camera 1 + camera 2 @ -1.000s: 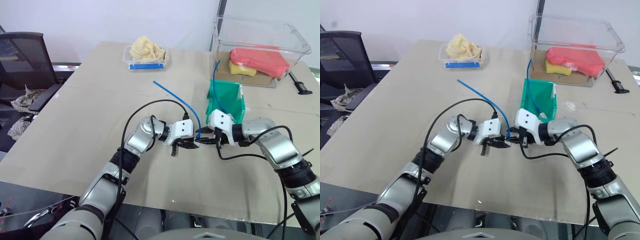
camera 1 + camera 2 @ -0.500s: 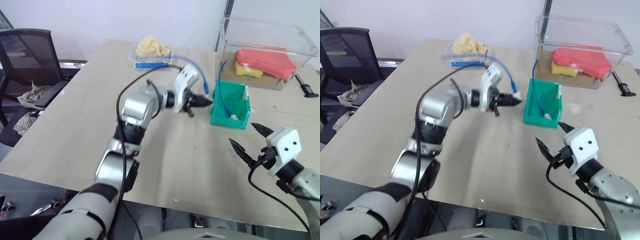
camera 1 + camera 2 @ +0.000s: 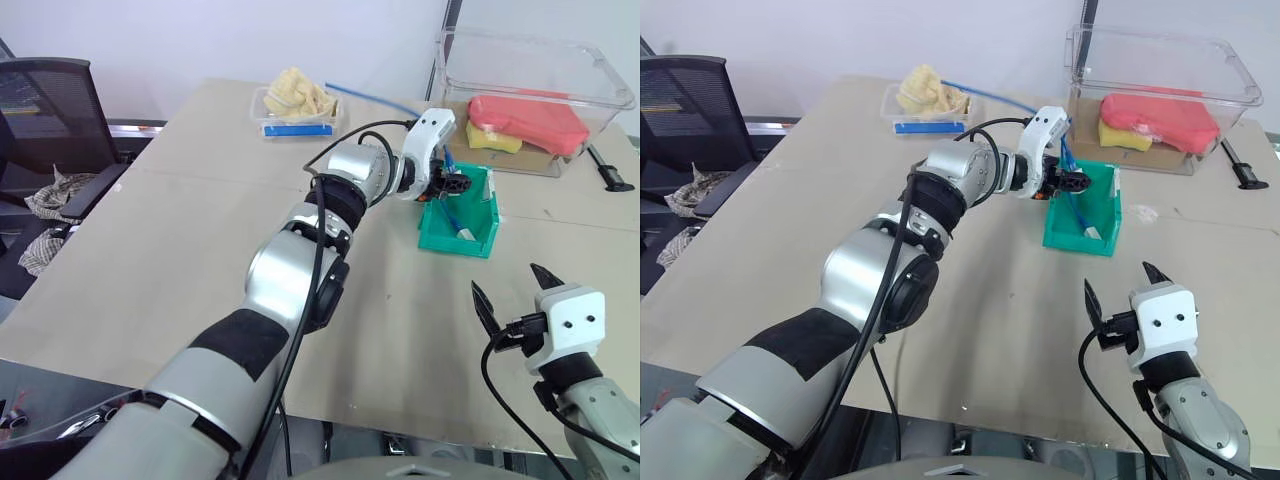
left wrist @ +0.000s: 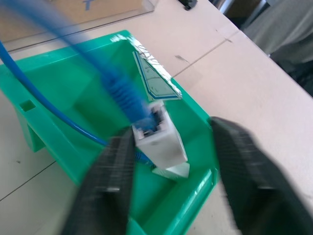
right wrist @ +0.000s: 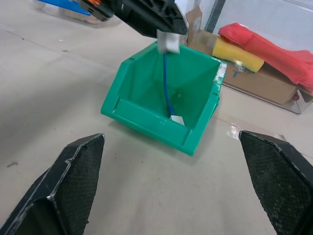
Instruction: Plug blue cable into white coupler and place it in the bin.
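Beige worktop [image 3: 200, 230] against a white wall, black mesh office chair [image 3: 50, 100] off its left edge.

Left eye view: small bright green plastic bin [image 3: 462, 215] sits on the right half of the worktop, toward the far edge, just in front of the large clear plastic tub [image 3: 535, 70] in the far right corner. Small clear tray with a blue label [image 3: 293, 115] is by the far edge, well apart from the bin. Left hand [image 3: 455, 183] reaches across to the bin's top rim. The thin light sky-blue cable [image 3: 365, 97] trails from there back toward the far edge. Right hand [image 3: 508, 290] hovers at the near right edge, released, fingers wide apart, nothing in it.

Left wrist view: tiny white boxy plastic coupler [image 4: 160, 142] is over the bin's inside, the blue cable plugged into its socket. It lies between the left hand's two black fingers [image 4: 112, 171], close against one and clear of the other. The hand is released, not clamping it. A second run of cable curves along the bin's inner wall.

Right wrist view: the coupler hangs just under the left hand's tip, above the bin's open top. A separate cable behind it runs down to the bin floor. The right hand's fingers [image 5: 73, 176] are spread wide, well short of the bin.
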{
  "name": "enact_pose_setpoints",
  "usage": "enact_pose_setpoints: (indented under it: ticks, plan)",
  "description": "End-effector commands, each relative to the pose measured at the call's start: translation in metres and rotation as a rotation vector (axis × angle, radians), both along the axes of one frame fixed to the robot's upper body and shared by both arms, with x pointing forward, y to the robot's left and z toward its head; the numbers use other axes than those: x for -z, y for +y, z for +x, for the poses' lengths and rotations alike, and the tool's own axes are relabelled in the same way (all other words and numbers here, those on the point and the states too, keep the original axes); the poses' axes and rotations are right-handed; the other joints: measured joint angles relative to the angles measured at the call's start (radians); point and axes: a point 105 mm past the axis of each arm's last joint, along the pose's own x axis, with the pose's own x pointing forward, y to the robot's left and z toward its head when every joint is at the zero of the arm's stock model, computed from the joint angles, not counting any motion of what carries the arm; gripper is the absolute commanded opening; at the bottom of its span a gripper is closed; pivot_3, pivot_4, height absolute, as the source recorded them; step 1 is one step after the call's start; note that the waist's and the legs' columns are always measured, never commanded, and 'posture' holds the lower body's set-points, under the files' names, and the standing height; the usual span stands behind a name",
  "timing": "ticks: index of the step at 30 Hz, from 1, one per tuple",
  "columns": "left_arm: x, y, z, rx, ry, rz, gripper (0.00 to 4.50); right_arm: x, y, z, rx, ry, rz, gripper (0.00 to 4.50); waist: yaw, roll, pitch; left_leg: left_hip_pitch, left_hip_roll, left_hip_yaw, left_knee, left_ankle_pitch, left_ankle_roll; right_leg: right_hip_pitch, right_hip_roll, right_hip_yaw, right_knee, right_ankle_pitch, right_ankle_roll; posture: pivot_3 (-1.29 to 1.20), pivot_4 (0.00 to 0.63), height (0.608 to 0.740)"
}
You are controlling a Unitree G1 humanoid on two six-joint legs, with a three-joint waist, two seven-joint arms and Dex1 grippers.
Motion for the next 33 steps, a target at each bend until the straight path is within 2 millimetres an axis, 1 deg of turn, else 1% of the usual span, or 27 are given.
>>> enact_pose_setpoints:
  ticks: [1, 3, 5, 6, 8, 9, 10, 11, 13, 14, 15, 18, 19, 22, 23, 25, 28, 30, 33]
  plan:
    - [-0.028, -0.003, -0.003, 0.034, 0.0, -0.062, 4.22, -0.011, 0.0, -0.001, 0.004, -0.061, -0.006, 4.31, 0.0, 0.0, 0.0, 0.0, 0.0, 0.0, 0.0, 0.0, 0.0, 0.0, 0.0, 0.0, 0.0, 0.0, 0.0, 0.0, 0.15, 0.74]
    - [-0.035, 0.007, -0.005, 0.058, 0.042, -0.093, 4.22, -0.01, 0.0, 0.001, -0.001, -0.062, -0.005, 4.31, -0.003, 0.0, 0.0, 0.0, 0.0, 0.0, 0.0, 0.0, 0.0, 0.0, 0.0, 0.0, 0.0, 0.0, 0.0, 0.0, 0.15, 0.74]
    - [-0.046, 0.026, -0.002, 0.09, 0.017, -0.149, 4.22, -0.008, -0.003, 0.005, -0.018, -0.056, -0.009, 4.31, -0.01, 0.001, 0.0, 0.001, 0.0, 0.001, -0.001, 0.0, 0.0, 0.0, 0.0, 0.0, 0.0, 0.0, 0.0, 0.0, 0.15, 0.74]
    - [-0.05, 0.035, -0.001, 0.106, -0.019, -0.169, 4.22, -0.007, -0.005, 0.006, -0.024, -0.053, -0.015, 4.31, -0.01, 0.001, 0.001, 0.002, 0.0, 0.001, -0.002, 0.0, 0.0, 0.0, 0.0, 0.0, 0.0, 0.0, 0.0, 0.0, 0.15, 0.74]
    - [-0.054, 0.046, -0.003, 0.127, -0.074, -0.179, 4.22, -0.006, -0.009, 0.008, -0.031, -0.05, -0.024, 4.31, -0.01, 0.002, 0.0, 0.003, 0.0, 0.001, -0.003, 0.0, 0.0, 0.0, -0.001, 0.001, 0.001, 0.0, 0.0, 0.0, 0.15, 0.74]
    - [-0.06, 0.055, -0.005, 0.13, -0.174, -0.233, 4.22, -0.007, -0.011, 0.008, -0.041, -0.049, -0.03, 4.31, -0.007, 0.002, 0.0, 0.003, 0.001, 0.001, -0.003, 0.0, 0.0, 0.0, -0.001, 0.001, 0.002, 0.0, -0.001, 0.0, 0.15, 0.74]
    - [-0.059, 0.072, -0.014, 0.154, -0.229, -0.258, 4.22, -0.008, -0.016, 0.009, -0.061, -0.045, -0.034, 4.31, -0.009, 0.005, -0.002, 0.003, 0.001, 0.0, -0.003, 0.0, 0.0, 0.0, -0.001, 0.0, 0.002, 0.002, -0.003, 0.0, 0.15, 0.74]
    - [-0.056, 0.087, -0.025, 0.173, -0.277, -0.272, 4.22, -0.01, -0.02, 0.009, -0.08, -0.041, -0.036, 4.31, -0.007, 0.006, -0.001, 0.004, 0.002, 0.002, -0.003, 0.0, -0.001, 0.0, -0.002, 0.003, 0.002, 0.002, -0.004, 0.0, 0.15, 0.74]
    - [-0.047, 0.11, -0.045, 0.187, -0.404, -0.258, 4.22, -0.011, -0.029, 0.01, -0.114, -0.03, -0.046, 4.31, -0.014, 0.008, -0.001, 0.004, 0.003, 0.002, -0.003, 0.001, -0.001, 0.0, -0.002, 0.004, 0.003, 0.003, -0.004, 0.0, 0.15, 0.74]
    - [-0.045, 0.121, -0.054, 0.17, -0.443, -0.268, 4.22, -0.013, -0.034, 0.01, -0.138, -0.028, -0.038, 4.31, -0.01, 0.007, 0.0, 0.005, 0.002, 0.002, -0.003, 0.003, -0.005, 0.0, -0.002, 0.007, 0.004, 0.002, -0.004, 0.0, 0.15, 0.74]
    - [-0.04, 0.129, -0.061, 0.147, -0.461, -0.257, 4.22, -0.016, -0.04, 0.01, -0.151, -0.029, -0.027, 4.31, -0.004, 0.007, 0.0, 0.004, 0.002, 0.001, -0.002, 0.003, -0.005, 0.0, -0.002, 0.006, 0.005, 0.002, -0.003, 0.0, 0.15, 0.74]
    - [-0.02, 0.152, -0.08, 0.106, -0.475, -0.203, 4.22, -0.019, -0.055, 0.008, -0.202, -0.003, -0.051, 4.31, 0.011, 0.007, 0.0, 0.003, 0.001, -0.001, -0.001, 0.002, -0.004, 0.0, -0.003, 0.004, 0.004, 0.002, -0.003, 0.0, 0.15, 0.74]
    - [-0.012, 0.16, -0.088, 0.097, -0.47, -0.187, 4.22, -0.019, -0.061, 0.007, -0.215, 0.012, -0.062, 4.31, 0.016, 0.007, 0.0, 0.004, 0.0, 0.0, -0.001, 0.0, -0.001, 0.002, -0.004, 0.004, 0.004, 0.002, -0.003, 0.0, 0.15, 0.74]
    - [0.014, 0.185, -0.112, 0.083, -0.437, -0.124, 4.22, -0.016, -0.076, 0.002, -0.259, 0.068, -0.097, 4.31, 0.019, 0.008, 0.0, 0.007, 0.0, 0.0, -0.001, 0.0, 0.0, 0.005, -0.004, 0.005, 0.003, 0.002, -0.003, 0.0, 0.15, 0.74]
    - [0.019, 0.191, -0.119, 0.08, -0.429, -0.108, 4.22, -0.016, -0.081, 0.0, -0.265, 0.081, -0.103, 4.31, 0.021, 0.007, 0.0, 0.01, 0.0, 0.001, -0.001, 0.0, 0.0, 0.007, -0.004, 0.005, 0.003, 0.002, -0.004, 0.0, 0.15, 0.74]
    - [0.031, 0.206, -0.13, 0.062, -0.408, -0.077, 4.22, -0.015, -0.088, -0.004, -0.279, 0.105, -0.121, 4.31, 0.024, 0.005, 0.001, 0.014, 0.0, 0.0, -0.002, 0.0, 0.0, 0.011, -0.004, 0.005, 0.003, 0.0, -0.007, 0.0, 0.15, 0.74]
    - [0.051, 0.224, -0.146, 0.043, -0.351, -0.043, 4.22, -0.01, -0.098, -0.011, -0.288, 0.149, -0.151, 4.31, 0.023, 0.006, 0.001, 0.017, 0.002, 0.001, -0.002, 0.0, 0.0, 0.012, -0.009, 0.006, 0.004, -0.002, -0.004, 0.0, 0.15, 0.74]
    - [0.059, 0.233, -0.15, 0.015, -0.323, -0.039, 4.22, -0.006, -0.102, -0.016, -0.302, 0.182, -0.164, 4.31, 0.024, 0.006, 0.001, 0.018, 0.002, 0.002, -0.003, 0.0, 0.0, 0.012, -0.01, 0.006, 0.004, -0.002, -0.004, 0.0, 0.15, 0.74]
    - [0.07, 0.238, -0.153, 0.004, -0.303, -0.027, 4.22, 0.001, -0.106, -0.02, -0.314, 0.219, -0.165, 4.31, 0.025, 0.006, 0.001, 0.018, 0.001, 0.002, -0.002, 0.0, 0.0, 0.013, -0.012, 0.006, 0.004, -0.002, -0.004, 0.0, 0.15, 0.74]
